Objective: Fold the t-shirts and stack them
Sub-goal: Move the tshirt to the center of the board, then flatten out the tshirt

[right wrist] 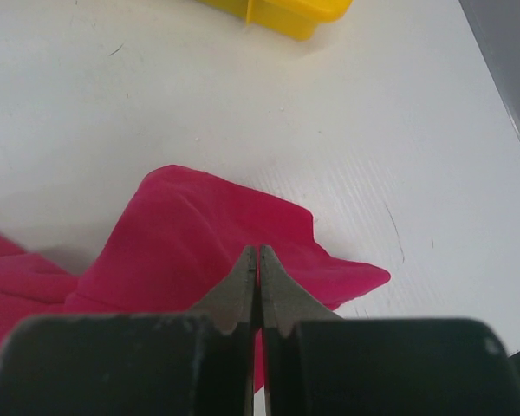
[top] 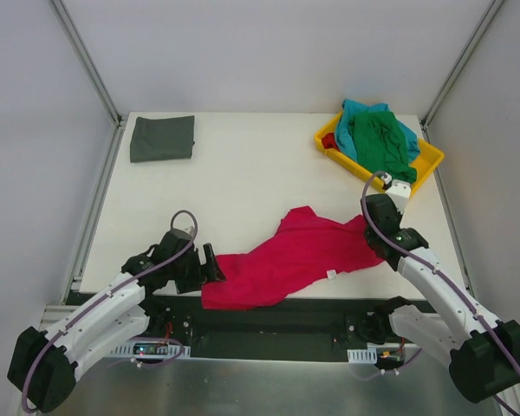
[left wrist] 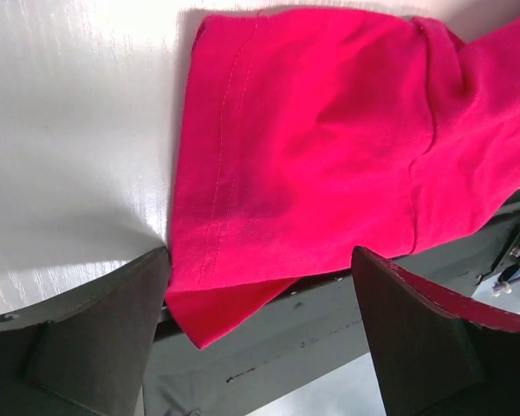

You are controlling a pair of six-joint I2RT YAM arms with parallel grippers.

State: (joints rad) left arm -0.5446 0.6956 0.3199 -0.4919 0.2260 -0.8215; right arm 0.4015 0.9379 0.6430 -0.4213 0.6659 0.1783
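A crimson red t-shirt (top: 286, 260) lies crumpled and stretched slantwise across the table's front, its left end hanging over the near edge. My left gripper (top: 213, 263) is open at that left end, its jaws either side of the hem corner (left wrist: 199, 321) without closing on it. My right gripper (right wrist: 258, 251) is shut above the shirt's right end (right wrist: 182, 234). A dark grey t-shirt (top: 162, 138) lies folded at the far left. A green t-shirt (top: 380, 139) and a teal t-shirt (top: 357, 113) are heaped in the yellow tray.
The yellow tray (top: 429, 165) stands at the far right corner and shows at the top of the right wrist view (right wrist: 286, 13). A dark frame rail (left wrist: 329, 347) runs below the table's near edge. Metal posts stand at the far corners.
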